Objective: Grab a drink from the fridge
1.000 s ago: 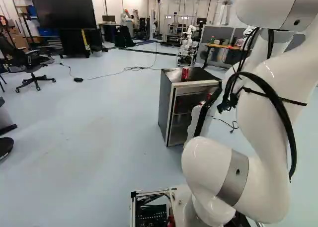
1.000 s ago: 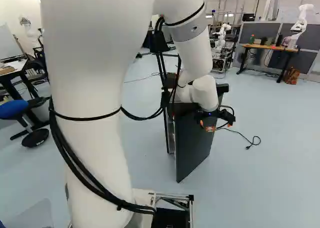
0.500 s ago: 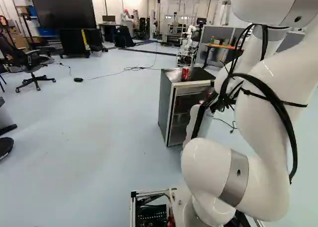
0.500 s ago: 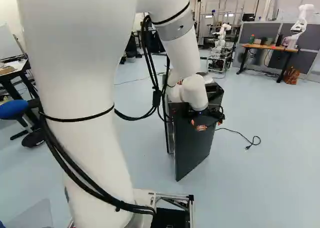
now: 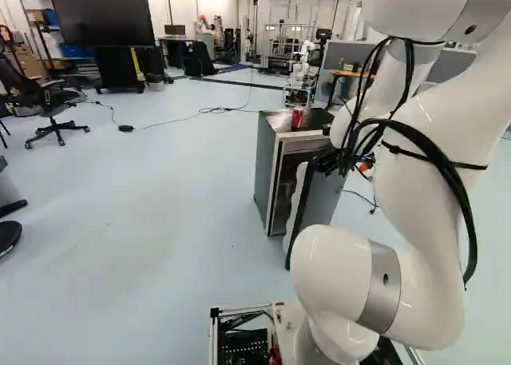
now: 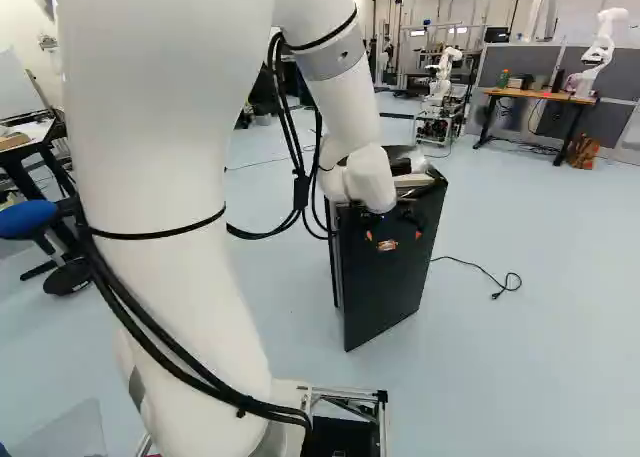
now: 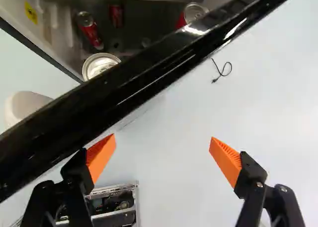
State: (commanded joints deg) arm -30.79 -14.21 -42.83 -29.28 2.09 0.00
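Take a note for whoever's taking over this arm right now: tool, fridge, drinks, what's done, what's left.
Tool: open, holding nothing, beside the black edge of the fridge door.
Drinks: red cans inside the fridge; another red can stands on top.
Done: the door is open.
Left: likely clear the door's edge, reach in, grip a can and take it out. Whether the tool touches the door, I can't tell.
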